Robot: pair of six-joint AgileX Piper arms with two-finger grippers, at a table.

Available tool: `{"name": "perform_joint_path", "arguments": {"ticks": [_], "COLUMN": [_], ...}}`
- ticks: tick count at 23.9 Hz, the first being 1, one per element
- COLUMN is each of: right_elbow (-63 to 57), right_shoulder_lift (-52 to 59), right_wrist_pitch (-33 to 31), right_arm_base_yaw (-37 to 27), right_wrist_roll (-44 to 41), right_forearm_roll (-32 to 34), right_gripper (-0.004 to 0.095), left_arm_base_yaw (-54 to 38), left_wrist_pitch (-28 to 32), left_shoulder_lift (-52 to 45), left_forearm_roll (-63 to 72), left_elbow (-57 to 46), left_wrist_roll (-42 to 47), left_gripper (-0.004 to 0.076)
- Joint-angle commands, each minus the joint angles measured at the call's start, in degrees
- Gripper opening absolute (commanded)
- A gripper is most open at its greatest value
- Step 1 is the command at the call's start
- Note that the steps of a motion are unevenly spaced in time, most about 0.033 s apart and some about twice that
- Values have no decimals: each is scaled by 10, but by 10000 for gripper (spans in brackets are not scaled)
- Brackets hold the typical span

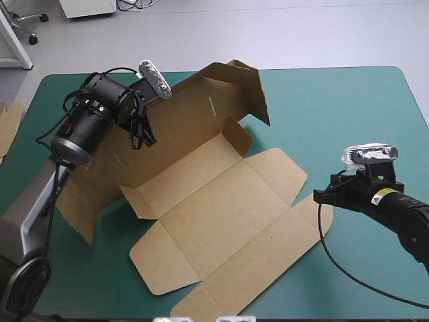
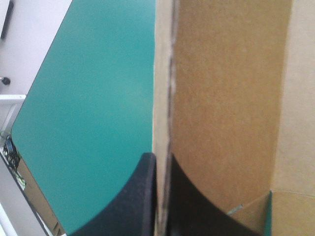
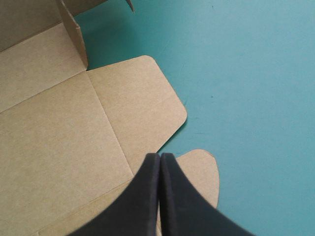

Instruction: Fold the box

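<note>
Left tool [image 2: 160, 158] pinches brown cardboard box sheet's [image 1: 221, 221] raised panel [image 1: 181, 114], upper left; right tool [image 3: 160, 156] pressed together, empty, nearer right flap [image 3: 199, 169].

The flat-cut brown board box [image 1: 221, 221] lies mid-table on the teal-green cover [image 1: 348, 114], near panels flat, far-left panel raised. The left black-finned gripper [image 2: 160, 160] clamps that raised panel's edge; the right black-finned gripper [image 3: 160, 157], pinched together, is over the box's right rounded flap [image 3: 202, 169].
</note>
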State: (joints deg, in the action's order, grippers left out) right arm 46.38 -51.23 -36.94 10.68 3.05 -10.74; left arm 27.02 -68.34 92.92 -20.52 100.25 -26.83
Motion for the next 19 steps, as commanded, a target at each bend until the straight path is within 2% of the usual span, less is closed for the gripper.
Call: {"name": "perform_joint_path", "arguments": {"ticks": [1, 5, 11, 19], "right_elbow": [21, 21, 21, 21], "right_shoulder_lift": [3, 3, 3, 4], "right_wrist_pitch": [37, 37, 37, 37], "right_arm_base_yaw": [-5, -5, -5, -5], "right_wrist_roll": [5, 5, 8, 9], "right_forearm_roll": [-7, -10, -37, -50], "right_gripper": [-34, -34, -34, -34], "left_arm_base_yaw": [46, 126, 153, 233], "left_wrist_pitch": [18, 28, 83, 123], "left_shoulder_lift": [-42, -71, -119, -163], "left_forearm_roll": [-3, -73, -182, -417], "left_elbow": [11, -47, -186, -320], "left_wrist_roll": [8, 38, 115, 277], "left_gripper": [-15, -15, -15, -15]}}
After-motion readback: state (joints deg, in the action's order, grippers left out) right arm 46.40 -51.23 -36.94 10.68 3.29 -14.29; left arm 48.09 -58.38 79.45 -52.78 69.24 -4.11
